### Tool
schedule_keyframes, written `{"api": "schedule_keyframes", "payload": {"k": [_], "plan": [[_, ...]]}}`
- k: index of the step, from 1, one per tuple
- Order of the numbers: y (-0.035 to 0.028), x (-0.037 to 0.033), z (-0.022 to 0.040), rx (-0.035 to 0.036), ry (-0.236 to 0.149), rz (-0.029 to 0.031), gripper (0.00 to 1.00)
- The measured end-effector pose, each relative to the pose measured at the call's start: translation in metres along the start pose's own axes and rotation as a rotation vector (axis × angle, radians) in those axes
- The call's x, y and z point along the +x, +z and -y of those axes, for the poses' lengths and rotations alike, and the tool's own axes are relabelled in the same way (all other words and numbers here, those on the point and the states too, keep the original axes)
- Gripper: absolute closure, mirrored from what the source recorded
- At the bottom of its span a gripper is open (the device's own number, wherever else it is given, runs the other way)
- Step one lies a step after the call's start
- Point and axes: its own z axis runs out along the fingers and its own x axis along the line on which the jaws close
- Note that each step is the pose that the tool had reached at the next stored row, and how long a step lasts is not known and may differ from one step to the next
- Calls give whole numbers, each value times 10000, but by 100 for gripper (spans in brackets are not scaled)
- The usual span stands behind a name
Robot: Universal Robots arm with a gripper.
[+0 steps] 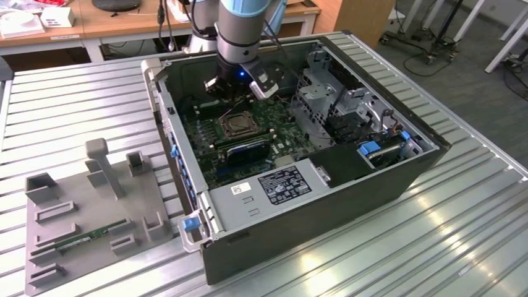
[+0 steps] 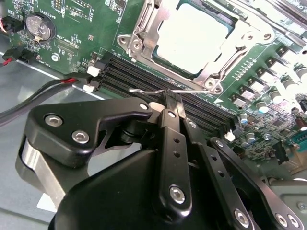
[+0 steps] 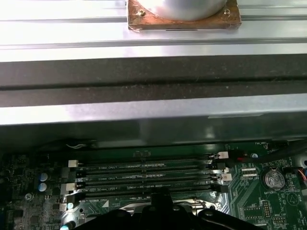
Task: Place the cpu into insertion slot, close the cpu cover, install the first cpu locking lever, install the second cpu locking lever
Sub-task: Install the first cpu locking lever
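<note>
The cpu point(image 2: 192, 36) is a flat square chip with a pale silvery top. It lies level in the slot point(image 1: 235, 125), a small square socket with a silvery rim on the green board inside the open computer case. The cover point(image 2: 165, 62), a thin silvery frame, is folded down flat over the chip's edges, and the chip's top shows through its cut-out centre. A lever point(image 2: 146, 90), a thin silver wire with a hooked end, stands clear of the cover just beside the socket, above the black memory slots. It is just beyond the closed jaws of the gripper point(image 2: 168, 96).
</note>
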Motion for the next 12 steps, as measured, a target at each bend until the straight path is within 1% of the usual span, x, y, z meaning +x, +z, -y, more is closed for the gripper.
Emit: {"api": "schedule_keyframes", "payload": {"k": [12], "plan": [[62,-50,14,1,0,0,89]]}}
